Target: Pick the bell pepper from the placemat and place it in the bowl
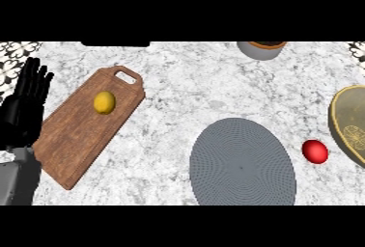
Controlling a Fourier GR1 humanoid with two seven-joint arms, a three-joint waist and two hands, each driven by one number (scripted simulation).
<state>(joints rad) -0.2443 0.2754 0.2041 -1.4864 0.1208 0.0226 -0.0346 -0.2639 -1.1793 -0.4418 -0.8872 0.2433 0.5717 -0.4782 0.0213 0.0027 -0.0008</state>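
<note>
1. Marble bench point(178, 82).
2. Grey round placemat point(241, 164), bare.
3. Wooden cutting board point(78, 135) carrying a yellow fruit point(104, 102).
4. Bowl point(349, 123) at right edge.
5. Left robot hand point(28, 103), released, fingers straight up (resting at left edge).
6. Red bell pepper point(315, 151) on the bench, between placemat and bowl.

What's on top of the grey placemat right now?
Nothing rests on the grey placemat; its whole surface shows bare. The red bell pepper lies on the counter just right of it, beside the bowl. Nothing covers the mat.
</note>
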